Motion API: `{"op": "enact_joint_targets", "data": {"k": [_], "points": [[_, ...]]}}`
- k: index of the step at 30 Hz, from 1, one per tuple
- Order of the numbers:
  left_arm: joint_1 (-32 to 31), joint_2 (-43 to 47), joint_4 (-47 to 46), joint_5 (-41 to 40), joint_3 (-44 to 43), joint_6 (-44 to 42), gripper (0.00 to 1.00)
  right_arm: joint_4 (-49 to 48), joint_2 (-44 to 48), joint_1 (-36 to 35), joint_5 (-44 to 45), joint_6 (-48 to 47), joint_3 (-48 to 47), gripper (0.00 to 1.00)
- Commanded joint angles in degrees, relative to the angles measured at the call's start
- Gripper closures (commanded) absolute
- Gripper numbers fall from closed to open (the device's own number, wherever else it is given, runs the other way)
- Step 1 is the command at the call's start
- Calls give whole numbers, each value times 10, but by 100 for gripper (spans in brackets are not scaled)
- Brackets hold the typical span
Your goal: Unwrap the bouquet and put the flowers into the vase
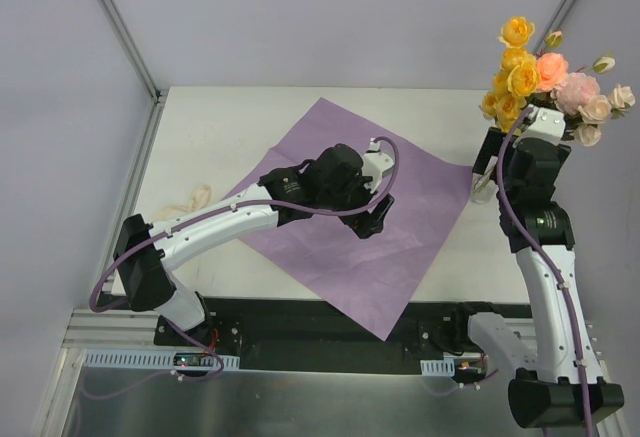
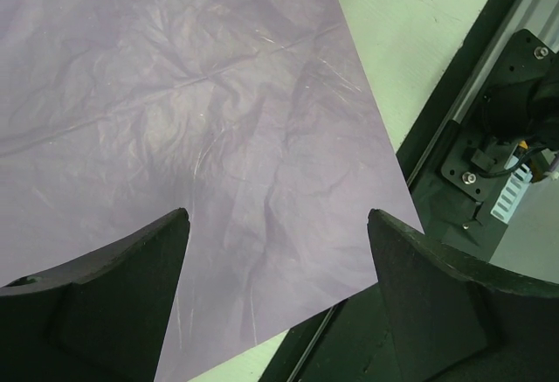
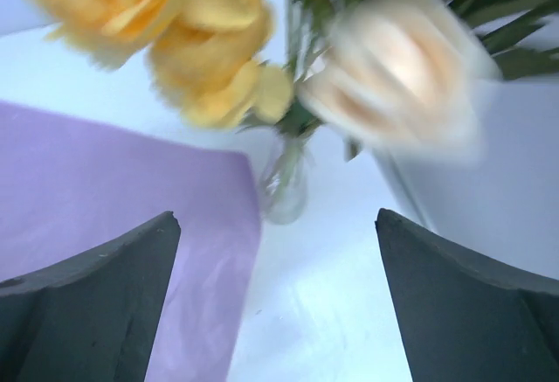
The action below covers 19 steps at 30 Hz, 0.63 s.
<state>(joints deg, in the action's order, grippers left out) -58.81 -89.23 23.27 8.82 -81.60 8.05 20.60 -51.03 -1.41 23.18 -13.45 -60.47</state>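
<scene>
From above, the purple paper [image 1: 350, 227] lies flat and unfolded across the middle of the worktop [image 1: 220, 127]. A cream ribbon [image 1: 190, 199] lies loose at the left of the frame, so the unwrapping looks done. The left hand [image 1: 375, 215] hangs over the sheet near its centre. In the upper right corner the flowers [image 1: 545, 77] stand upright as a bunch of yellow, pink and cream blooms. Their stems drop behind the right arm [image 1: 545, 257], but the small glass vase that holds them shows just left of it. The right hand [image 1: 488, 162] is raised beside them.

Through the left wrist camera, the left hand [image 2: 275, 220] is spread wide with nothing between its fingers. Only the creased paper [image 2: 175, 93] lies beneath, with a strip of bare worktop [image 2: 410, 32] at the upper right.

Through the right wrist camera, the right hand [image 3: 278, 214] is also spread wide and holds nothing. Straight ahead, in the middle of the frame, stands the little glass vase [image 3: 284, 188], just off the edge of the paper [image 3: 105, 190]. Green stems run down into its neck. The flowers [image 3: 183, 50] fill the top of the frame, blurred.

To my eye the job is all but finished: the wrapping is off and the stems are in the glass. What seems left is for the arm to draw away without knocking that top-heavy bunch.
</scene>
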Motion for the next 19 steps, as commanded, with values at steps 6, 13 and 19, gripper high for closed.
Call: {"op": "enact_joint_targets", "data": {"k": [6, 13, 19], "points": [[5, 103, -60, -114, 56, -38, 16, 196, 83, -162, -116, 116, 4, 3], [8, 191, -98, -174, 80, -37, 16, 214, 142, -213, -200, 141, 30, 3], [8, 319, -132, -201, 145, -9, 15, 162, 231, -211, -226, 142, 49, 3]]}}
